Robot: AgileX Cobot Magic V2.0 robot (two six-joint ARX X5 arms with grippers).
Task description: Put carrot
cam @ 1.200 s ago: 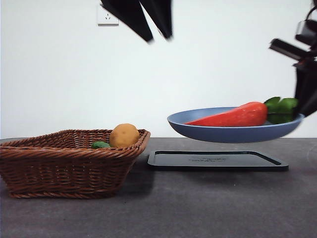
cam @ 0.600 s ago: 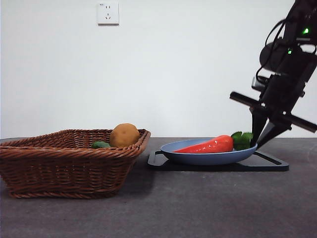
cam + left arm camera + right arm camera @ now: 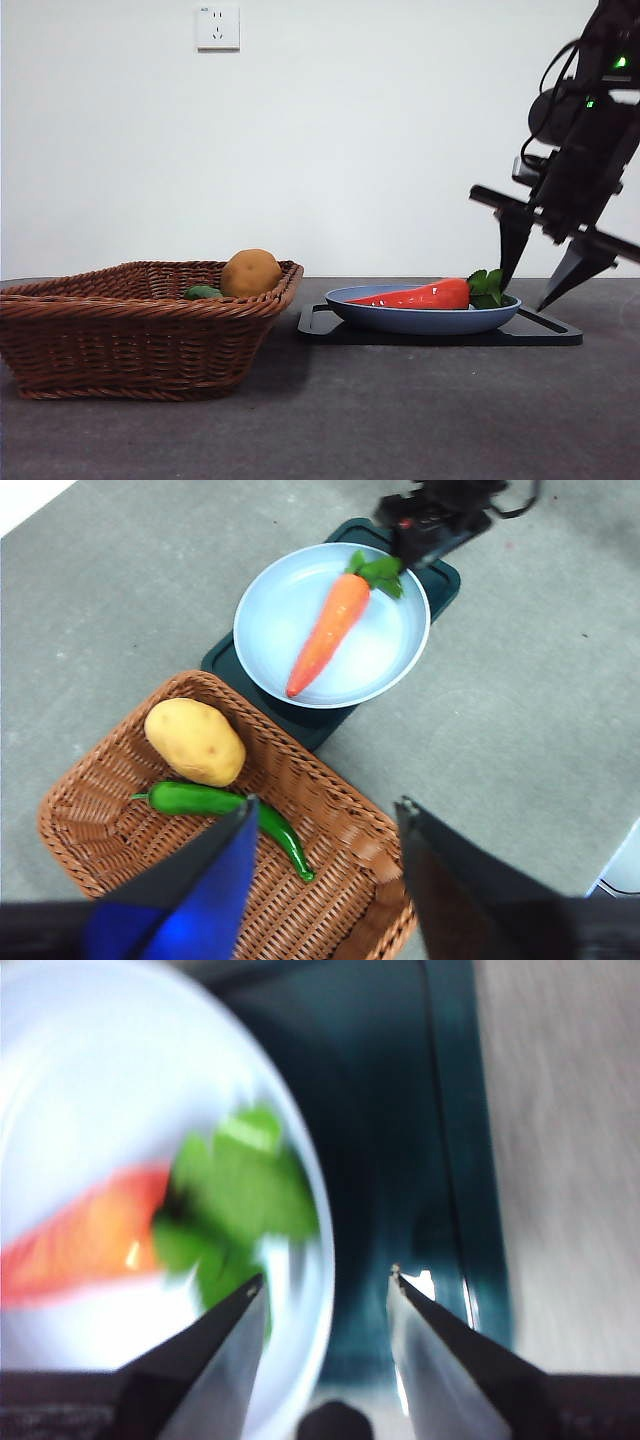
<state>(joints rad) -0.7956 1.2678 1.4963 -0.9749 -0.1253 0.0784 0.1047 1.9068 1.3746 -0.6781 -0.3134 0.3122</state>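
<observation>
The right gripper's (image 3: 545, 290) jaws stand spread and hold nothing; they hang just above the plate's (image 3: 400, 320) rim at the end where the carrot's leaves (image 3: 487, 287) lie, one jaw over the rim and one outside it above the dark tray (image 3: 545, 331). The carrot (image 3: 415, 296) lies on its side in the blue plate, tip toward the basket (image 3: 140, 335), and the plate sits on the tray. The left gripper (image 3: 325, 815) is high above the basket's near edge, jaws apart and empty. In the basket lie a potato (image 3: 195, 742) and a green pepper (image 3: 225, 810), just beside each other.
</observation>
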